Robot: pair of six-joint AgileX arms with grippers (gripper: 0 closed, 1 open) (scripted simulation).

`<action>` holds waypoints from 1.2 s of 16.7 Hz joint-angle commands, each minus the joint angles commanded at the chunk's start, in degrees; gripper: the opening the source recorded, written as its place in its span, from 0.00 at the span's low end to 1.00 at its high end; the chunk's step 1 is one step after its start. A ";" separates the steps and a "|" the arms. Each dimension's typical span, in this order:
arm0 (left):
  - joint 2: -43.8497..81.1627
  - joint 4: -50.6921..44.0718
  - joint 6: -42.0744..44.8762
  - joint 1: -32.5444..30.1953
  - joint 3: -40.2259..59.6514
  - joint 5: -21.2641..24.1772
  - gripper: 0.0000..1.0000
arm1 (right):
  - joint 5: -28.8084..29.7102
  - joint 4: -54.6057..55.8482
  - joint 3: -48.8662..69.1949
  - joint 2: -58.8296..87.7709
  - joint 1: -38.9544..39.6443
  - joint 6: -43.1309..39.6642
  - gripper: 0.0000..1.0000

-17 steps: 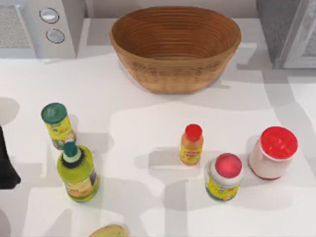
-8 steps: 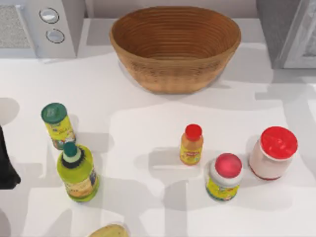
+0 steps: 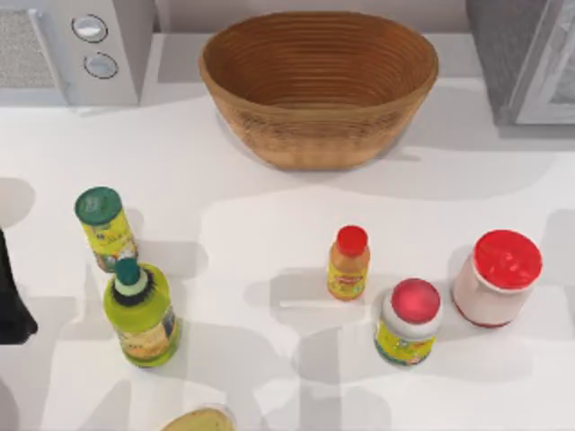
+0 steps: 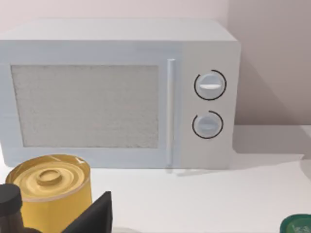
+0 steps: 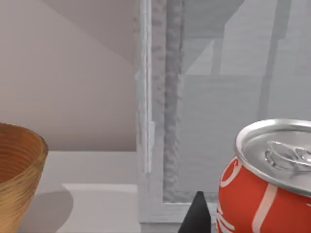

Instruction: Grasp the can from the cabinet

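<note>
Closest to my right wrist camera is the can, red with white lettering and a silver top with the pull tab facing up, standing just in front of the cabinet. One dark tip of the right gripper pokes up right beside the can's side. Whether the grip is clenched on the can or slack next to it, I cannot tell (the contact itself is out of frame). Behind the can are the white door frame and pale pane of the cabinet, and further off to one side the rim of the woven basket.

From above, nothing standing on the table has moved in the last second: bottles, jars and basket sit where they were. What has changed is the grey shadow on the right side. The patch by the foot of the cabinet has slid away, and new shade now falls near the right edge and along the near edge. I read that as my right arm travelling out of shot, so the grasp is either just made or about to be.

The left gripper sits parked at the table's left edge, its grip not readable either.
</note>
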 joint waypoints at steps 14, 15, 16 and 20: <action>0.00 0.00 0.00 0.00 0.00 0.00 1.00 | -4.97 9.84 -28.59 -22.36 -4.53 -0.21 0.00; 0.00 0.00 0.00 0.00 0.00 0.00 1.00 | -4.97 9.84 -28.59 -22.36 -4.53 -0.21 0.00; 0.00 0.00 0.00 0.00 0.00 0.00 1.00 | -5.19 10.32 -28.38 -21.88 -4.67 -0.20 0.00; 0.00 0.00 0.00 0.00 0.00 0.00 1.00 | -8.72 16.69 -25.83 -14.52 -6.38 -0.02 0.00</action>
